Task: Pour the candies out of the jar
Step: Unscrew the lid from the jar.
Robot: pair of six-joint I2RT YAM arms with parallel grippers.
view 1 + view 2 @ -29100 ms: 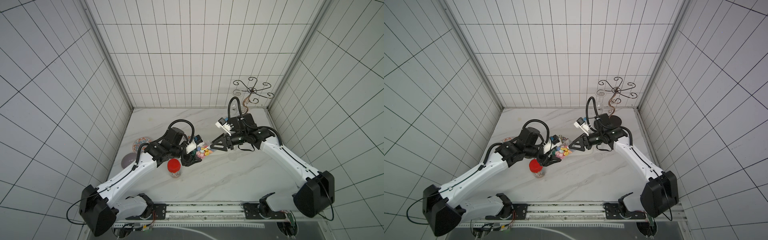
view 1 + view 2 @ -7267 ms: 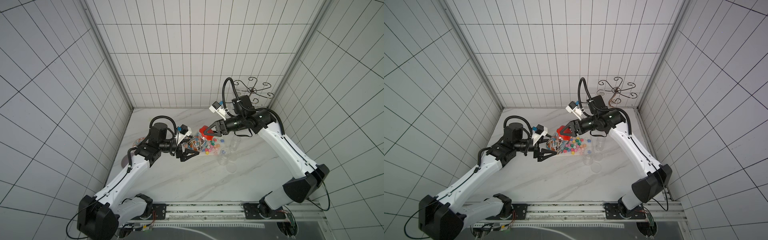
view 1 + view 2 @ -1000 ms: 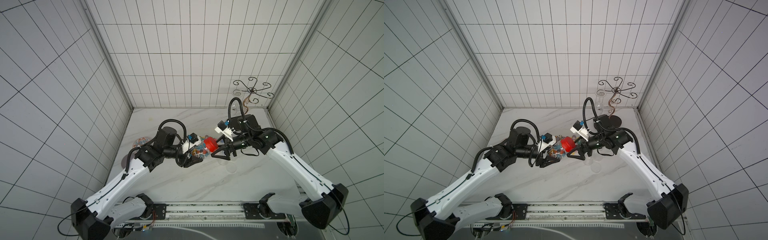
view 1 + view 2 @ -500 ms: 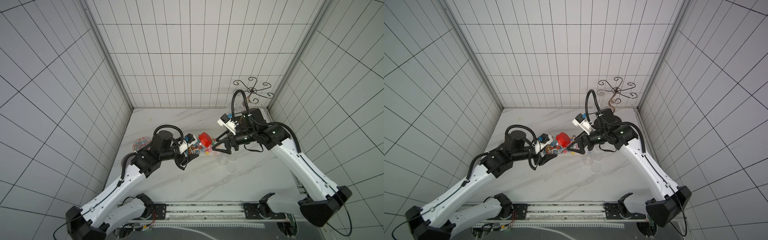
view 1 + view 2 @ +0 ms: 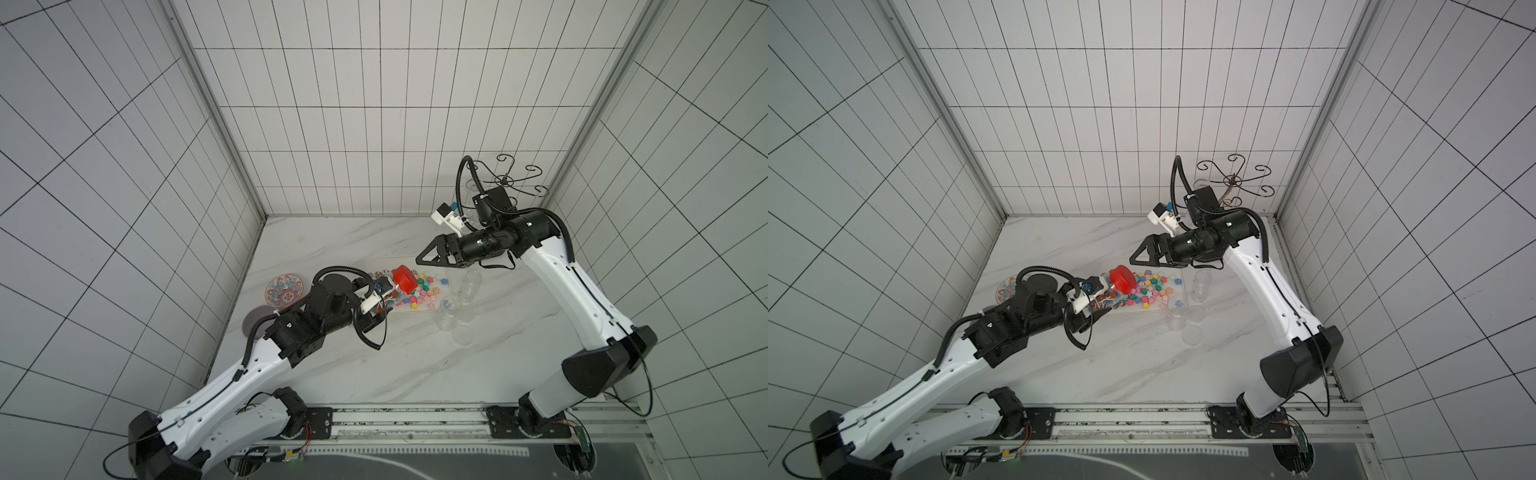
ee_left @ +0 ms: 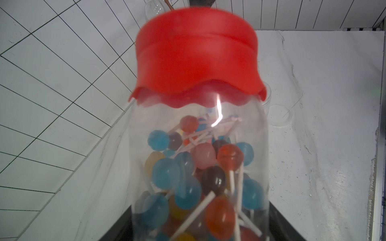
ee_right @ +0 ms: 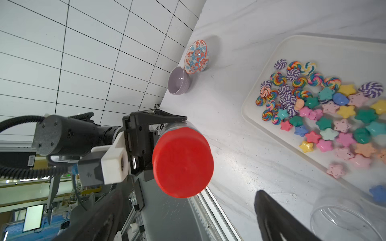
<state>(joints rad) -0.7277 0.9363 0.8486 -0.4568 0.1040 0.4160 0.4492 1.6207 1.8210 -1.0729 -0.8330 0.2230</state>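
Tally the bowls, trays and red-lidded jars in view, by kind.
Bowls, the patterned bowl and the purple bowl: 2
tray: 1
red-lidded jar: 1
Total: 4

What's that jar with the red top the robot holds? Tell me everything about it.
The jar is clear, plastic-looking and round, capped by a red lid with a wavy skirt, still on. Inside lie ball lollipops in blue, orange, pink, yellow and brown on white sticks. The left gripper clamps its body and holds it tilted, lid end toward the tray. Nothing else touches it.
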